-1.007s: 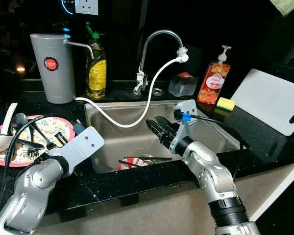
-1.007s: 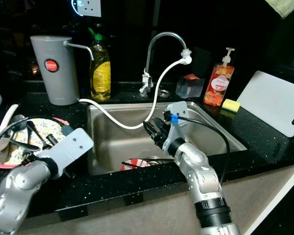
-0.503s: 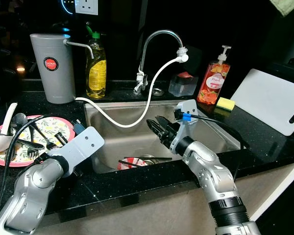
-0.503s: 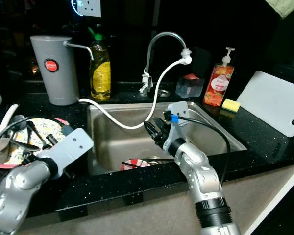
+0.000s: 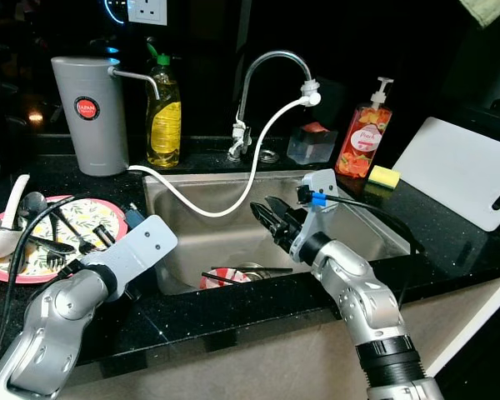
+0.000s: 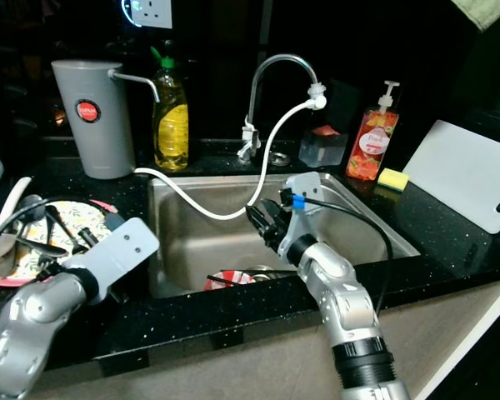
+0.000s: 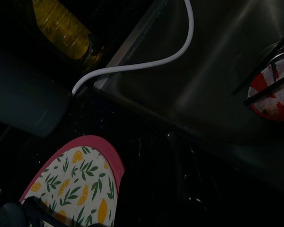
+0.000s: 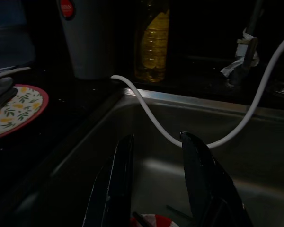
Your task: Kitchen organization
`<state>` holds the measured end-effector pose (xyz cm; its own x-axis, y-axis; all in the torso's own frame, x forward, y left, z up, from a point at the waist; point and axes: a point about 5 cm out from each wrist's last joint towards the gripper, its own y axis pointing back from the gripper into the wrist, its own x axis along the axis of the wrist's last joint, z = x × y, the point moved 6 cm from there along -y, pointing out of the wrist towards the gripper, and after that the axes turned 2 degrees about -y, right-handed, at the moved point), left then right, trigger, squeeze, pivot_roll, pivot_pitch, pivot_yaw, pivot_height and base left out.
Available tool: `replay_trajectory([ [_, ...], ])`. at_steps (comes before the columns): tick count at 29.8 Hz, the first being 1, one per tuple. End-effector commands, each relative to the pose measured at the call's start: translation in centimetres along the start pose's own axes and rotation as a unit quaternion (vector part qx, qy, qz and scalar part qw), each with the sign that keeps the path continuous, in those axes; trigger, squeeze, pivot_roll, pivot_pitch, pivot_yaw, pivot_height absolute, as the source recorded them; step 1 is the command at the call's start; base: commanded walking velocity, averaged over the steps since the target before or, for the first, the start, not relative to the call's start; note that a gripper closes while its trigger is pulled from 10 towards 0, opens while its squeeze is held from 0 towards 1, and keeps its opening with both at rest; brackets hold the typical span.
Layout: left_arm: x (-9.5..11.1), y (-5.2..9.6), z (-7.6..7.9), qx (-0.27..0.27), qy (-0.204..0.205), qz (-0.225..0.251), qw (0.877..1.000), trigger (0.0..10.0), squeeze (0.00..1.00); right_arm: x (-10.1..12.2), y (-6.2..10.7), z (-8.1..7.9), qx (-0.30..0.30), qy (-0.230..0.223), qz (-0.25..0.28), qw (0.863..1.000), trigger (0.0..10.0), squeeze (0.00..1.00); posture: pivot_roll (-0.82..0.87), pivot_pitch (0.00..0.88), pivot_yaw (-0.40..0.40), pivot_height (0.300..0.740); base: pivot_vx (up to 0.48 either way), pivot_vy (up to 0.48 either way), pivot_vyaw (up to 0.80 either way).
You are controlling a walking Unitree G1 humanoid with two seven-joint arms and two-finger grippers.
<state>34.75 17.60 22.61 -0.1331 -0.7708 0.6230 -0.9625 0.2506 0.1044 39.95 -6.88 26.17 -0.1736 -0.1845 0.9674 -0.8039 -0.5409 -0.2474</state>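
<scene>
Right wrist view shows the right pincer released, empty, above the sink, where 1 red dish with chopsticks lies. Reaching down, it may snag the white hose. Left pincer: cannot tell.

The black speckled stone table surrounds a steel sink. At nine o'clock lies a pink-rimmed lemon-print plate; at eleven stand a grey jug and yellow soap bottle; at two a red pump bottle, yellow sponge and white cutting board.
</scene>
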Motion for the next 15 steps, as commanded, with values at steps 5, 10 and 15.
replay_trajectory([
  [5,-0.3,-0.23,1.29,-0.022,0.008,-0.004,1.0,10.0,0.0,0.64,-0.21,0.19,-0.003,0.001,0.009,1.0,10.0,0.0,0.1,0.041,-0.126,0.74,0.0,0.0,0.0],
  [10,-0.22,-0.26,1.29,-0.022,0.008,-0.004,1.0,10.0,0.0,0.23,0.44,0.74,-0.013,0.003,0.003,1.0,10.0,0.0,0.09,0.043,-0.122,0.74,0.0,0.0,0.0],
  [15,-0.2,-0.42,1.3,-0.022,0.008,-0.004,1.0,10.0,0.0,0.22,0.19,0.54,-0.01,0.002,0.003,1.0,10.0,0.0,0.1,0.036,-0.129,0.74,0.0,0.0,0.0],
])
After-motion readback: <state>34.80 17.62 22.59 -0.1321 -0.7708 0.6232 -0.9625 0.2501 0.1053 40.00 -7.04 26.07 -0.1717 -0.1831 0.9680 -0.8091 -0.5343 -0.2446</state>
